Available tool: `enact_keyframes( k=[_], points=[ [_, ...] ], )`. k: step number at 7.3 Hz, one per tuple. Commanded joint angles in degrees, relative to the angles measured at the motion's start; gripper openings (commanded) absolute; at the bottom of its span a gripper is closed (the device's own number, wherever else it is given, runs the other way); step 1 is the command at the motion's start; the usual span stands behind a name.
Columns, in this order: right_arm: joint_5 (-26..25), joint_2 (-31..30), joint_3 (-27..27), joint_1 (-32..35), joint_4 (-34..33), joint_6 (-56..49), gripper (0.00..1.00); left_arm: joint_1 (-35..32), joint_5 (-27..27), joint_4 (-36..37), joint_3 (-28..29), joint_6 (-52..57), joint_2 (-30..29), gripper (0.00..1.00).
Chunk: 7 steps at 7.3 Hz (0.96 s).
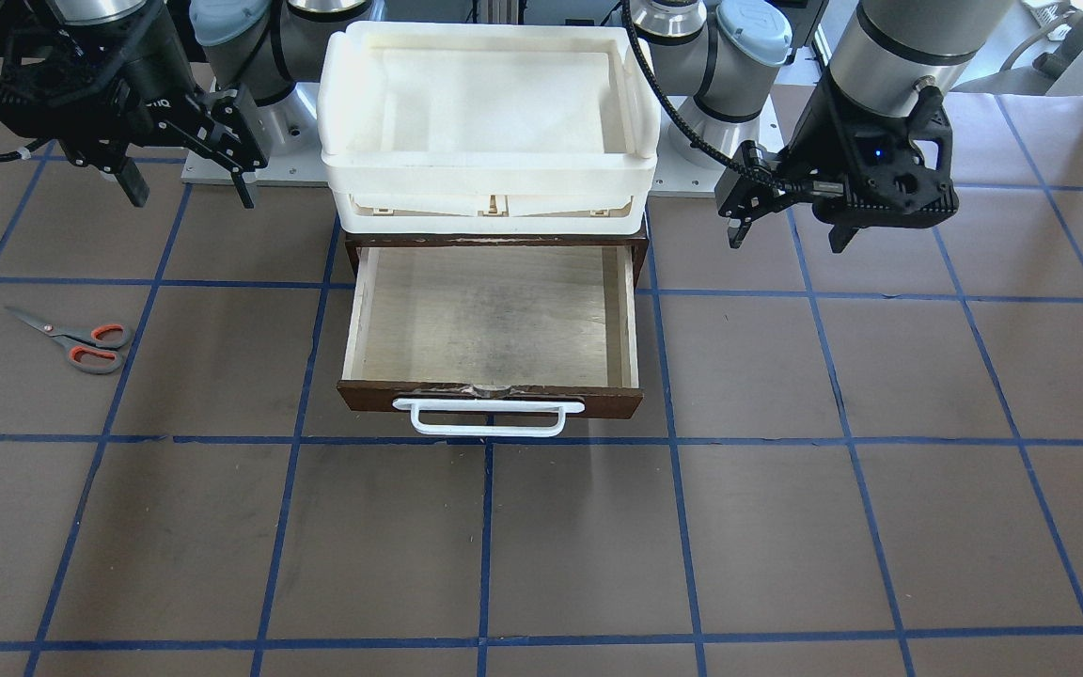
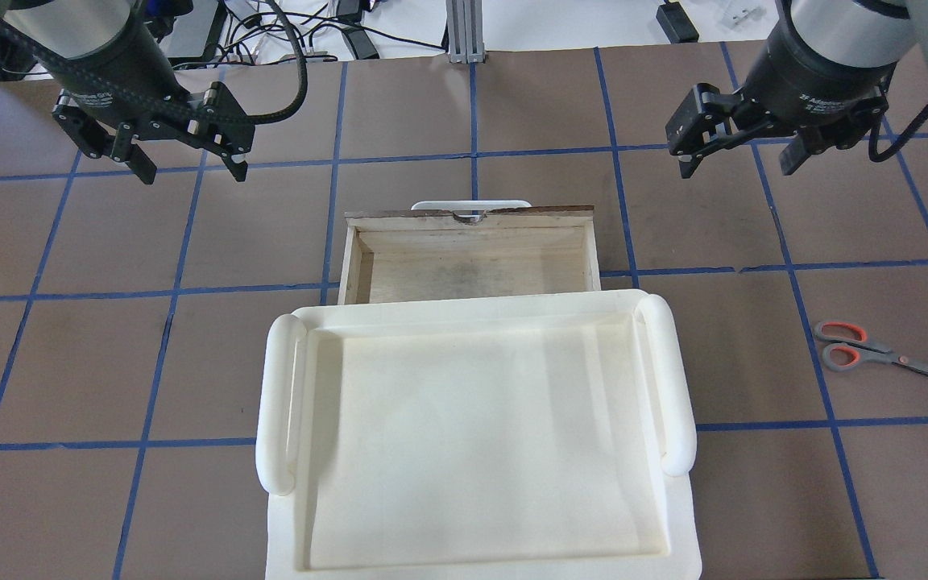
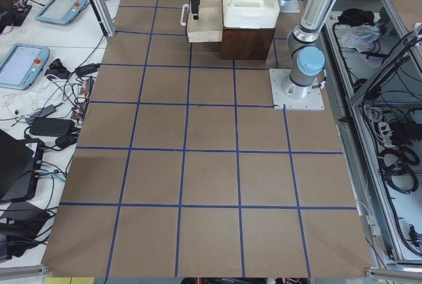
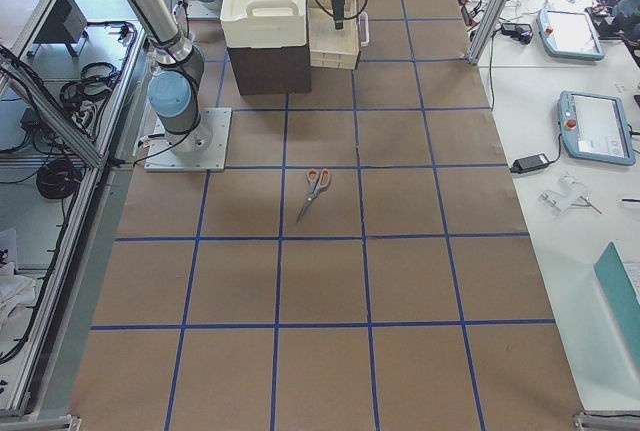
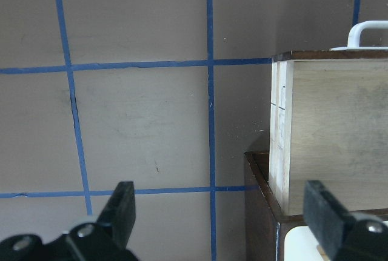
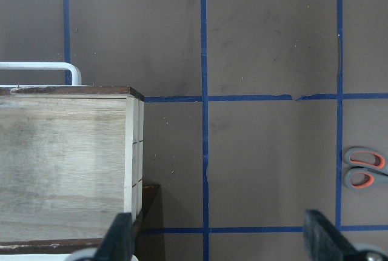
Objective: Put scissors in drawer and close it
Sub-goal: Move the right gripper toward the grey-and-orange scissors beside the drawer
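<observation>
The scissors [image 1: 71, 338], grey-handled with orange-red loops, lie flat on the brown table on the robot's right, well away from the drawer; they also show in the overhead view [image 2: 875, 354] and at the right edge of the right wrist view [image 6: 364, 167]. The drawer [image 1: 494, 320] is pulled out and empty, its white bar handle [image 1: 490, 418] facing away from the robot. My right gripper [image 1: 191, 193] hangs open and empty above the table, beside the drawer. My left gripper [image 1: 788, 233] hangs open and empty on the drawer's other side.
A white plastic tray [image 2: 472, 435] sits on top of the dark cabinet [image 5: 260, 212] that holds the drawer. The table is brown with a grid of blue tape lines. Operator desks with tablets and cables [image 4: 590, 121] line the table's far side.
</observation>
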Motion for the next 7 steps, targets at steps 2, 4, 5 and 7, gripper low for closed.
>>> enact_keyframes(
  k=[2, 4, 5, 7],
  points=[
    [0.02, 0.00, -0.07, -0.07, -0.08, 0.21, 1.00, 0.00, 0.01, 0.08, 0.00, -0.01, -0.02, 1.00],
    [-0.15, -0.18, -0.51, -0.25, 0.61, -0.23, 1.00, 0.00, 0.01, 0.08, 0.00, -0.01, -0.02, 1.00],
    [-0.15, -0.26, -0.86, -0.33, 1.58, -0.23, 1.00, 0.00, -0.08, 0.08, 0.00, -0.01, -0.02, 1.00],
    [0.37, -0.44, -2.35, -0.42, 7.78, -0.05, 1.00, 0.00, -0.08, 0.00, 0.00, -0.01, -0.02, 1.00]
  ],
)
